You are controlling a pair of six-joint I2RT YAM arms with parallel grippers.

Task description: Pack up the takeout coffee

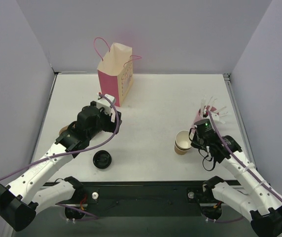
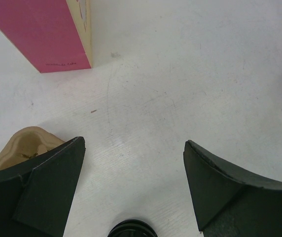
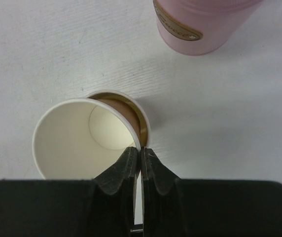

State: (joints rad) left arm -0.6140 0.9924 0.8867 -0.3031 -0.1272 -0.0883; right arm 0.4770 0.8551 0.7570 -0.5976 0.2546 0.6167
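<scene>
On my left wrist camera, a tan lump (image 2: 25,143) is half tucked behind my left finger (image 2: 42,192) and I can't tell what it is; a black lid (image 2: 131,229) is sliced off by the bottom edge, the pink bag (image 2: 42,34) by the top. On the right wrist camera, the open cup (image 3: 72,148) covers most of a brown cup (image 3: 127,111) behind it, and the pink tub (image 3: 200,24) runs off the top.

Left fingers (image 2: 47,187) apart, right fingers (image 3: 119,173) together

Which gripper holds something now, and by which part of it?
The right gripper pinches the lidless paper cup by its rim. The left gripper is open and holds nothing.
</scene>
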